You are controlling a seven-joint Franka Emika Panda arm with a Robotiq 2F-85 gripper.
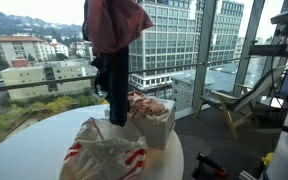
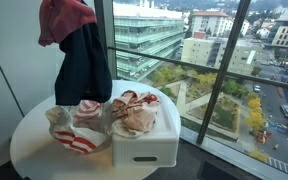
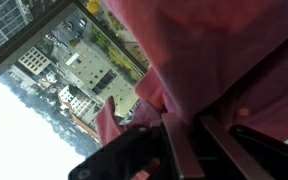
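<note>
In an exterior view, the arm is hidden by a pink cloth (image 1: 114,22) and a dark garment (image 1: 112,85) hung at upper centre above the white table (image 1: 24,150). In an exterior view, the pink cloth (image 2: 64,18) is seen at upper left before a grey wall. In the wrist view, the blurred fingers (image 3: 216,142) at the bottom are closed on the pink cloth.
</note>
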